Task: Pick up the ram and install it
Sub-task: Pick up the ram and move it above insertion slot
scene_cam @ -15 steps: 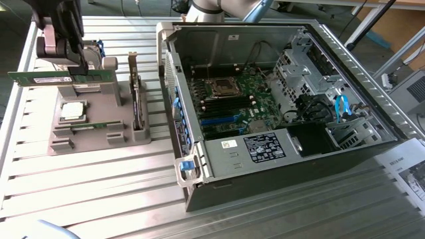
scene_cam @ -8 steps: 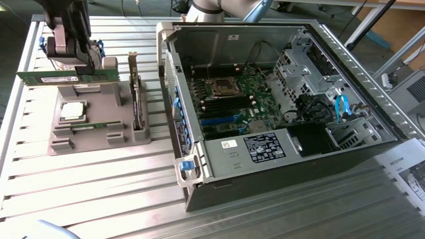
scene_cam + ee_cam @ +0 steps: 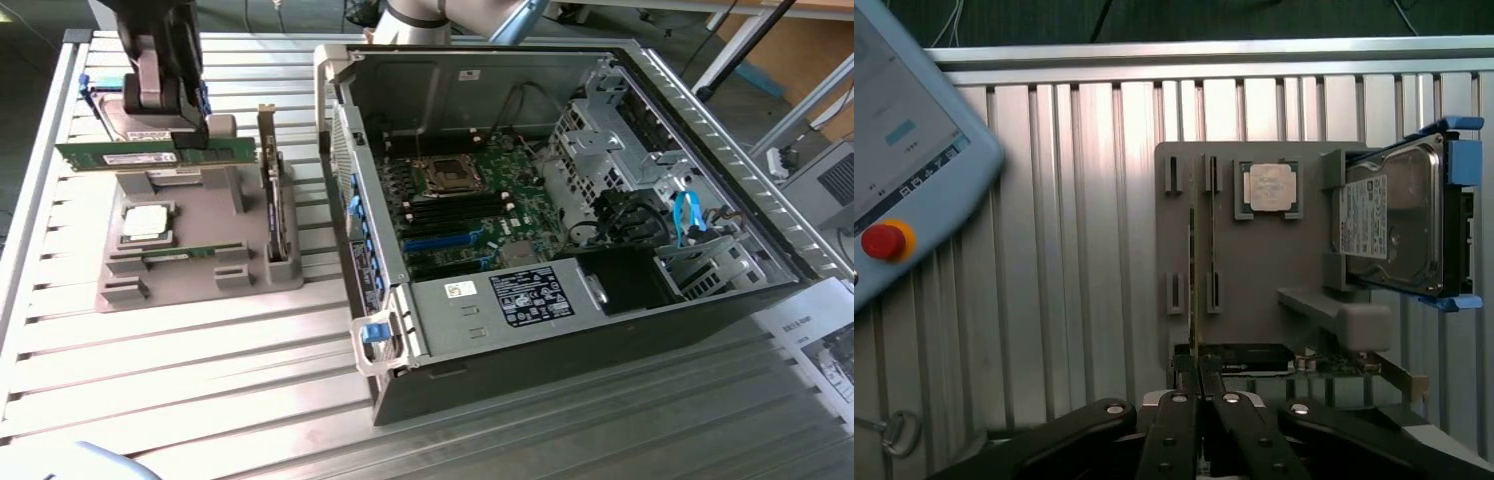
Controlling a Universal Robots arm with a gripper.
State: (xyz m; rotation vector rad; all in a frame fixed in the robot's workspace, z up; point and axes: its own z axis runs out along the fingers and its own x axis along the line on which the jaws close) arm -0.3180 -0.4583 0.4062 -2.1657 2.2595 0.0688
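Ram: a long green stick [image 3: 154, 155], held level by its upper edge, with its labelled face turned to the exterior camera. It hangs over the grey holder, toward the table edge on the exterior view's left. I cannot tell whether its lower edge touches the holder.
Hand: the dark hand [image 3: 178, 138] is closed on the ram near the stick's middle. In the wrist view the fingers [image 3: 1176, 420] are pressed together on the thin board, which is seen edge-on.
Holder: a grey tray [image 3: 200, 250] with raised slot posts lies flat on the table, directly under the ram.
Card: a larger card [image 3: 276, 200] stands upright in a slot on the holder's side nearest the computer case.
Processor: a square silver chip [image 3: 144, 222] rests in its recess on the holder, under and apart from the ram.
Hard drive: a drive [image 3: 1389, 225] with blue side rails sits on the holder's edge, beyond the processor.
Computer case: an open case [image 3: 561, 330] lies on its side just beside the holder, on the exterior view's right, with its motherboard [image 3: 467, 200] exposed.
Pendant: a pale control pendant [image 3: 904, 170] with a red button [image 3: 884, 241] is well apart from the holder.
Table: a ribbed metal top [image 3: 200, 380].
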